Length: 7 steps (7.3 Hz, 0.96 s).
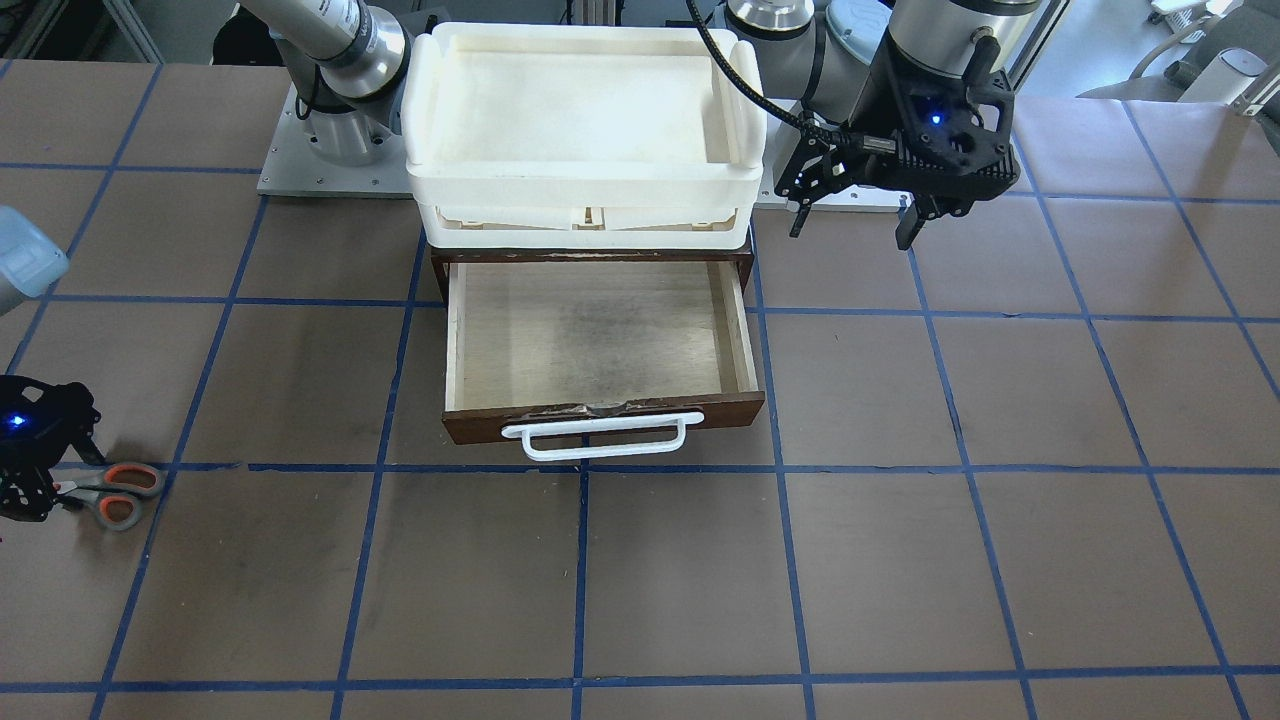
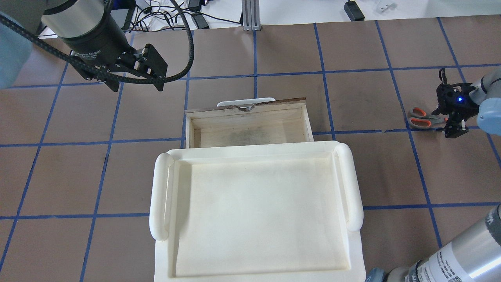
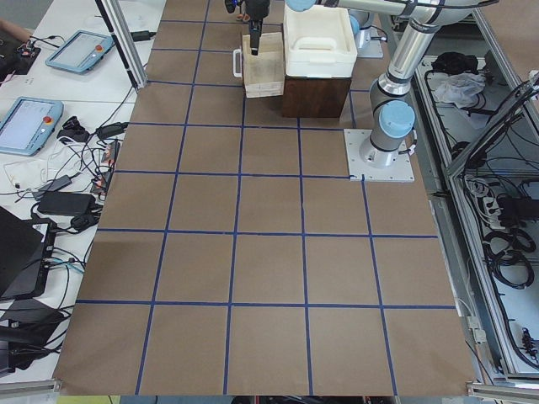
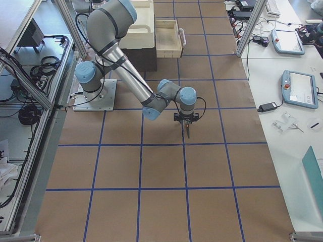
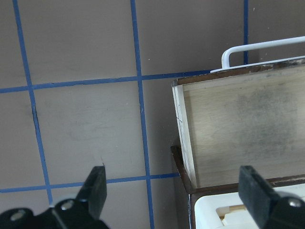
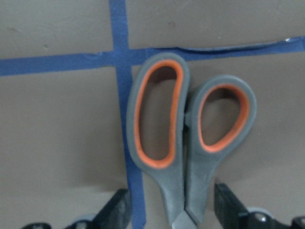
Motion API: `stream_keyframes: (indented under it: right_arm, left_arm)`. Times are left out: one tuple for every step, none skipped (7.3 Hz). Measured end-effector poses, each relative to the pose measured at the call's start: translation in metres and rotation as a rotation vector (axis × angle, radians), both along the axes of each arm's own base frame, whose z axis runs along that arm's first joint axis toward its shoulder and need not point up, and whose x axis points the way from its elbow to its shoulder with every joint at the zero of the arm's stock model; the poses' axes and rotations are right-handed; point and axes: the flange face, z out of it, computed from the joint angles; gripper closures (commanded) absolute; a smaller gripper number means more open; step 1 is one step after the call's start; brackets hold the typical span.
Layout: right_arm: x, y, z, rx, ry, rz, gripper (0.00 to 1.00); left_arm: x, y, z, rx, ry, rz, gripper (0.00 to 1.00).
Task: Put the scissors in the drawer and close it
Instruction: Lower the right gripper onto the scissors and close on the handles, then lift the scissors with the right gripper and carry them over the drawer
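The scissors [image 1: 118,494] [image 2: 419,118] lie flat on the table along a blue tape line, far to the robot's right, with their grey, orange-lined handles pointing towards the drawer. My right gripper [image 1: 35,490] [image 2: 451,124] is low over them and open. In the right wrist view its fingers [image 6: 116,212] straddle the scissors [image 6: 183,143] just below the handles, at the start of the blades. The drawer [image 1: 600,335] [image 2: 250,133] is pulled out and holds nothing, and its white handle [image 1: 600,437] faces away from the robot. My left gripper [image 1: 858,212] [image 2: 135,82] [image 5: 174,191] hangs open beside the drawer.
A cream-white plastic tray [image 1: 585,185] [image 2: 160,196] sits on top of the dark cabinet that the drawer slides out of. The brown table has a grid of blue tape lines. Both arm bases [image 1: 330,150] stand beside the cabinet.
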Motion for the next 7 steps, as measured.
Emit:
stream_keyframes:
  right_arm:
    - [0.000,0.000,0.001,-0.001,0.002,0.000,0.55]
    - [0.000,0.000,0.003,-0.001,0.003,0.000,0.57]
    - [0.000,0.000,0.005,-0.001,0.006,0.001,0.62]
    - [0.000,0.000,0.007,0.001,0.013,0.001,0.70]
    - [-0.001,0.001,0.009,0.003,0.021,0.002,0.80]
    - [-0.001,0.000,0.012,0.001,0.028,0.003,0.82]
    - [0.001,-0.002,0.018,-0.003,0.036,0.007,0.85]
  left_arm:
    - [0.000,0.000,0.000,0.000,0.000,-0.001,0.00]
    - [0.000,0.000,0.000,0.001,0.000,-0.001,0.00]
    - [0.000,0.000,0.000,0.000,0.001,0.000,0.00]
    - [0.000,0.000,0.000,-0.001,0.001,0.000,0.00]
    - [0.000,0.000,0.000,-0.001,0.001,0.000,0.00]
    - [0.000,0.000,0.001,-0.002,0.001,0.000,0.00]
    - [0.000,0.000,0.001,-0.002,0.001,0.000,0.00]
